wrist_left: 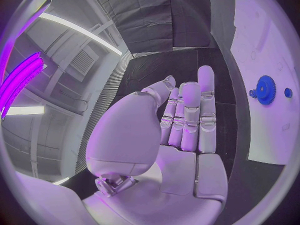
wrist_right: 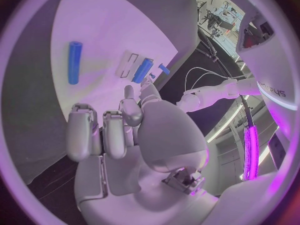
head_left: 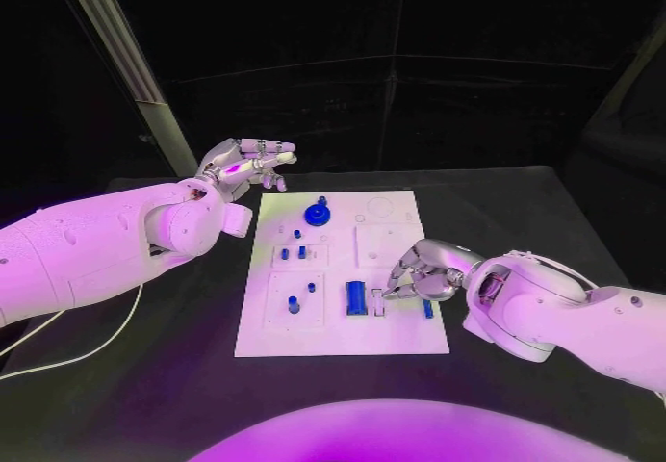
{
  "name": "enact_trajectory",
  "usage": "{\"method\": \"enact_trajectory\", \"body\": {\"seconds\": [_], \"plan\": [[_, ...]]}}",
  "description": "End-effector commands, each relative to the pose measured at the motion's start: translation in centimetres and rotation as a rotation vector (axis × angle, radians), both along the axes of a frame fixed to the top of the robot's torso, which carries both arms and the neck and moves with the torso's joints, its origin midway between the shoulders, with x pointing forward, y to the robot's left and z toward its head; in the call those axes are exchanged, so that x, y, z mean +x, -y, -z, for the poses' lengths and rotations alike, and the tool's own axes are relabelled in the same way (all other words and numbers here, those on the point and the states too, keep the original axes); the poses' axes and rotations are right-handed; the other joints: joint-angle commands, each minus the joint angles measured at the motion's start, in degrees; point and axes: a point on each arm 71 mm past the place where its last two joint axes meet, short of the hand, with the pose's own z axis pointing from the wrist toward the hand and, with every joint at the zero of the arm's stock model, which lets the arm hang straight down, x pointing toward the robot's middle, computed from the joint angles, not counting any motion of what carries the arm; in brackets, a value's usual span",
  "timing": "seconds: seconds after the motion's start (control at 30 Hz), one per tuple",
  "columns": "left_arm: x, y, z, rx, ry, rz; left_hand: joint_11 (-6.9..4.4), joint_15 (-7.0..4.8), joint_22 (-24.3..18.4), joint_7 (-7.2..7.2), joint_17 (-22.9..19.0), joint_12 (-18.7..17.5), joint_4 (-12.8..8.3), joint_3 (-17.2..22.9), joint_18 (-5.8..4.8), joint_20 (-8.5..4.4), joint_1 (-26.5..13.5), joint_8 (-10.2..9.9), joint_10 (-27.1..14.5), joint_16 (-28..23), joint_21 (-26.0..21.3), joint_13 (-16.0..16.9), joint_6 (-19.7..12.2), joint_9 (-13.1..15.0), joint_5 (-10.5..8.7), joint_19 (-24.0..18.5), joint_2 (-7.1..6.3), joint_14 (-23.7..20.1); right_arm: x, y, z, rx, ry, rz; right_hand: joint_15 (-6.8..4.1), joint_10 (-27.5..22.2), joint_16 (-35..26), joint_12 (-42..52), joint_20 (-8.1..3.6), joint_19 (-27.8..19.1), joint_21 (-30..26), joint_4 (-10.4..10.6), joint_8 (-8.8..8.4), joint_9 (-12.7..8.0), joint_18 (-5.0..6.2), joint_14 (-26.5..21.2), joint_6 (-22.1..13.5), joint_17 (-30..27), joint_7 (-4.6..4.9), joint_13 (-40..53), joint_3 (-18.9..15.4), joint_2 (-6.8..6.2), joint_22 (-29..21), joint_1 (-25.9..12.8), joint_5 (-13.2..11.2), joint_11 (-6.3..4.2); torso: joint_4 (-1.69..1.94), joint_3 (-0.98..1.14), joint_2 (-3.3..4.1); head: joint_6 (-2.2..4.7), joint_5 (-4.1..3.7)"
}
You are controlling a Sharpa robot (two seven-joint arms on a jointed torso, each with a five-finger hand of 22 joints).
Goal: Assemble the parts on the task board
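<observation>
One blue gear [head_left: 318,213], one blue block [head_left: 357,296] and several small pegs [head_left: 293,304] sat on the task board [head_left: 396,338]; left hand [head_left: 250,164] fingers together, empty; right hand [head_left: 424,272] curled, grip unclear.

Two bulky arms in smooth white casing, each built of rounded shell segments that swell at the joints like big ball housings. The left arm [head_left: 97,250] carries rows of tiny dimples or screw holes along its forearm shell, and a thin pale cable trails out from under it. The right arm [head_left: 569,313] has a broad ring-shaped collar at the wrist. Both end in metal — the left hand [head_left: 250,164] and the right hand [head_left: 430,271] are silver, with segmented fingers, pale smooth pads on the inner faces and a domed casing at the thumb base.
</observation>
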Motion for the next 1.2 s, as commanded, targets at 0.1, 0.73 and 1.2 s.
{"method": "enact_trajectory", "body": {"seconds": [0.1,0.73,1.2], "plan": [[0.0,0.2,-0.1,-0.010,0.002,0.010,0.06,-0.09,-0.07,0.25,-0.11,0.35,0.03,0.46,0.31,-0.03,-0.04,0.07,-0.41,-0.35,-0.24,-0.08,-0.11,-0.06,0.38,0.00,0.04,-0.37,0.0,2.8,-0.7,0.015,0.002,0.062,0.65,-0.39,-0.44,-1.03,0.61,-0.14,-0.51,0.57,-0.62,-0.50,-0.08,3.67,-0.38,2.83,0.11,-0.58,-0.79,0.26,-0.32,-0.95,0.83,0.43,-0.18,-0.07,0.12,0.33,-0.69],[-0.2,0.3,0.0,-0.013,0.000,0.016,0.06,-0.09,-0.07,0.25,-0.11,0.35,0.03,0.46,0.31,-0.03,-0.04,0.07,-0.41,-0.35,-0.24,-0.08,-0.11,-0.06,0.38,0.00,0.04,-0.37,0.3,5.9,0.3,-0.338,0.006,0.085,0.23,-0.65,-1.43,-3.05,0.37,-0.37,-1.15,5.69,-0.53,-1.46,0.10,3.45,2.25,1.63,-0.67,-1.90,-5.68,-0.68,-1.11,-4.53,4.87,-0.13,-0.03,-0.04,0.16,0.50,-2.08],[-0.1,0.1,0.0,-0.011,-0.001,0.012,0.06,-0.09,-0.07,0.25,-0.11,0.35,0.03,0.46,0.31,-0.03,-0.04,0.07,-0.41,-0.35,-0.24,-0.08,-0.11,-0.06,0.38,0.00,0.04,-0.37,0.3,4.1,1.3,-0.372,-0.010,0.018,0.16,-0.72,-1.56,-3.20,0.32,-0.42,-1.29,5.98,-0.35,-1.37,0.12,3.43,2.57,1.53,-0.78,-1.93,-6.25,-1.22,-1.23,-3.73,3.65,-0.21,-0.17,-0.05,0.20,0.21,-1.75]]}}
